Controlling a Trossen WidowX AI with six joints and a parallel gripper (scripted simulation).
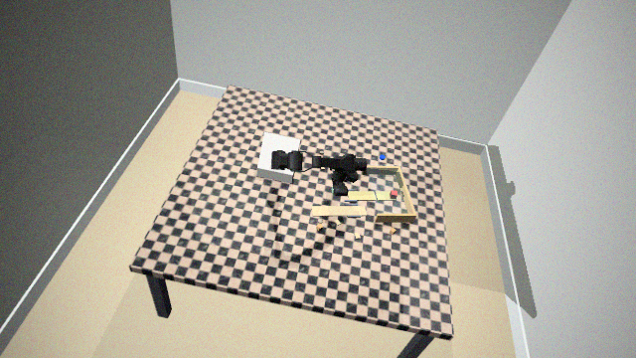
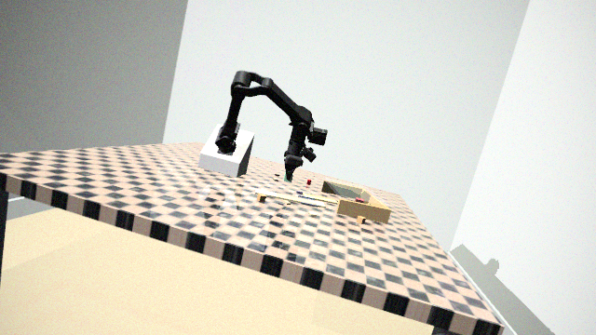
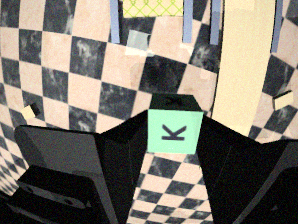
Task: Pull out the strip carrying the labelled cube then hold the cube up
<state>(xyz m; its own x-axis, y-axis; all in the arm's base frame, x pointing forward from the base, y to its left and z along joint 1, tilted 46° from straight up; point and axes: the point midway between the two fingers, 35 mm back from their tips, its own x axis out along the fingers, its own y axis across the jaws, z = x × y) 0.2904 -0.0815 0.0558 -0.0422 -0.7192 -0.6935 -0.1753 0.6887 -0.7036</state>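
My gripper (image 1: 334, 191) (image 2: 289, 179) (image 3: 171, 116) is shut on the green cube (image 3: 175, 135), which bears a dark letter K, and holds it above the table. A plain cream strip (image 1: 338, 211) (image 2: 291, 199) (image 3: 242, 65) lies on the table, to the right of the cube in the wrist view, clear of the walled frame. A yellow patterned strip (image 1: 362, 195) (image 3: 152, 7) lies further in, with a thin break across it in the top view. A red cube (image 1: 394, 194) (image 2: 359, 200) is at its far end.
The tan walled frame (image 1: 396, 218) (image 2: 363, 212) stands beyond the strips. Blue guide rails (image 3: 187, 22) (image 3: 215, 22) flank them. Small tan blocks (image 1: 319, 227) (image 1: 357, 236) (image 1: 393, 231) lie nearby. A blue object (image 1: 382, 157) and a small red object (image 2: 308, 181) lie behind.
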